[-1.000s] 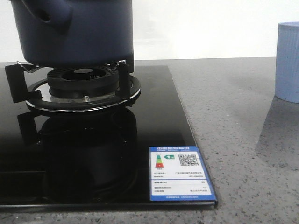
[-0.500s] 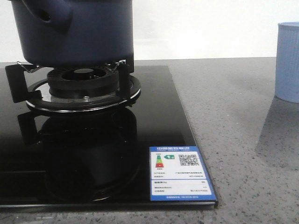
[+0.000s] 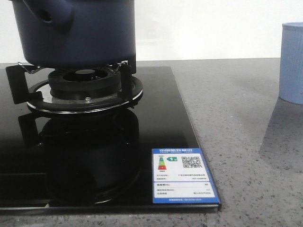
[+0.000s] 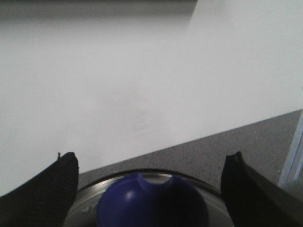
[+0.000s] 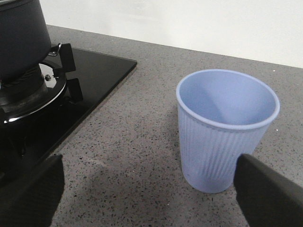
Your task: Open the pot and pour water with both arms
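Pot point(image 3: 78, 33) upright on the burner point(image 3: 85, 85) at upper left of front view, axis vertical, handle socket point(image 3: 54, 14) pointing toward the camera and left. Left fingers point(image 4: 42, 194) spread wide either side of the blue lid knob point(image 4: 151, 203), touching nothing. Right fingers point(image 5: 270, 194) spread wide, holding nothing, pale blue cup point(image 5: 225, 127) on counter point(image 5: 142, 142) between them.
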`<state>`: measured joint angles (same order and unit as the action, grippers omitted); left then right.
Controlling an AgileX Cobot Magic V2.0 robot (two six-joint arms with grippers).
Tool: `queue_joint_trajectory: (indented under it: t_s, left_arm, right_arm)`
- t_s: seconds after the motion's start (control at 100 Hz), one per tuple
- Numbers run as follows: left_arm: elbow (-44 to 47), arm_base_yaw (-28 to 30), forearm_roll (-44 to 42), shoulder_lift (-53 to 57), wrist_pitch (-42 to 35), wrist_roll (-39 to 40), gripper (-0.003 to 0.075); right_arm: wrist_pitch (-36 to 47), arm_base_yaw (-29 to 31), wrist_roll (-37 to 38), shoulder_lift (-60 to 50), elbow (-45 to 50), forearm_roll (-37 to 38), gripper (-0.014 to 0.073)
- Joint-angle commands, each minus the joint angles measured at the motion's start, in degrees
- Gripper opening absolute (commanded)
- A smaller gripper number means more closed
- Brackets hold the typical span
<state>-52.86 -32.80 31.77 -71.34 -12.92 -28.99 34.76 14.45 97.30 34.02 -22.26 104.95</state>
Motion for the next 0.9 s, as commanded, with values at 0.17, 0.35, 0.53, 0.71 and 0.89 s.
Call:
queue_joint_trajectory:
  t_s: [0.17,0.35,0.53,0.71,0.89]
  left_arm:
    - [-2.25,0.58,-0.55,13.44,-0.72,0.02,0.0507]
    - [-2.14,5.73,-0.55,20.59,9.13,0.02,0.0298]
    - [1.91,11.64,-0.63,27.41,18.81,0.02,-0.0019]
    - [12.51,12.96,-0.32,37.10,15.86,0.02,-0.0016]
    - [25.59,12.86,3.46,51.49,12.62,0.02,-0.0016]
  right_arm:
    - [-2.64,-4.49,-0.60,0.01,-1.67,-3.26,0.0659]
    - [-2.12,-5.00,-1.01,0.01,-2.29,-7.23,0.0486]
    - [2.21,-5.00,-1.01,0.01,-3.47,-8.12,-0.0071]
    - [4.40,-5.31,-0.98,-0.79,-3.32,-8.15,-0.0056]
    - [0.36,-5.49,-1.55,-8.33,1.59,-8.15,-0.0048]
